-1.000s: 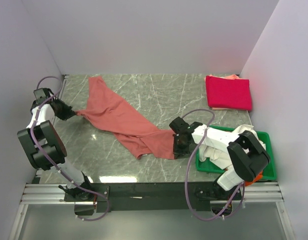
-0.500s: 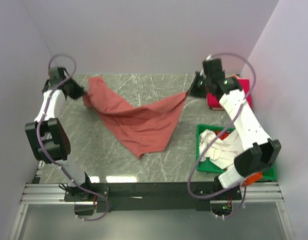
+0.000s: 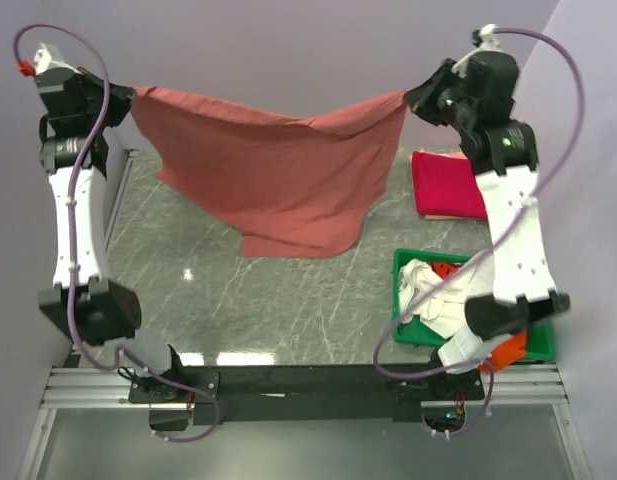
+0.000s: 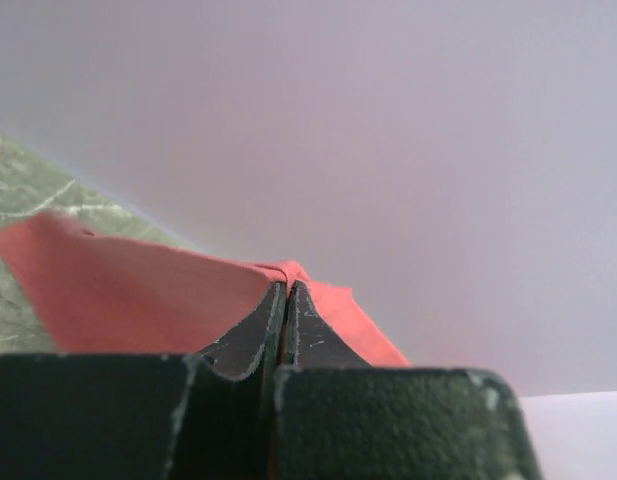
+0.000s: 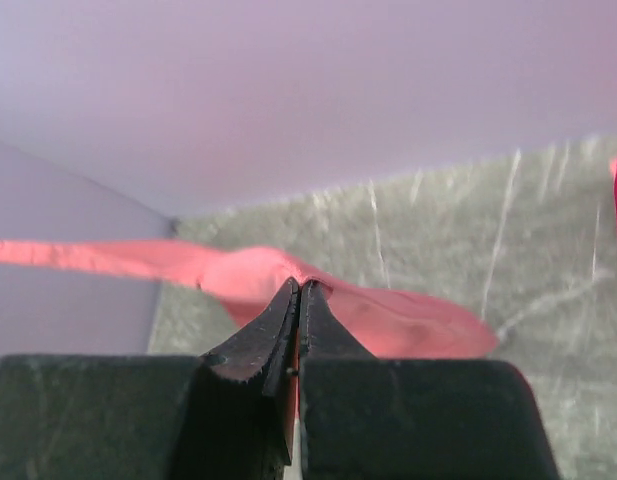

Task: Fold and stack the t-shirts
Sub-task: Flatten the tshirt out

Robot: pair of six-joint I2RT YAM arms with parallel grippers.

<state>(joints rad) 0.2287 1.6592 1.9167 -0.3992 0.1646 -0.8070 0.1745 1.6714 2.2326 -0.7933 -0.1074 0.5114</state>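
The large salmon-red t-shirt hangs spread in the air above the table, stretched between my two grippers. My left gripper is shut on its left top corner; in the left wrist view the cloth is pinched between the fingertips. My right gripper is shut on its right top corner; the right wrist view shows the cloth clamped at the tips. The folded crimson-pink t-shirt lies at the back right. A white t-shirt lies crumpled in the tray.
A green plastic tray stands at the front right with crumpled cloth in it and a bit of orange at its near corner. The marble tabletop is walled on the left, back and right.
Both arms have lifted the salmon-red shirt from the table and pulled its corners high and apart; it went from lying on the marble to hanging spread in the air.
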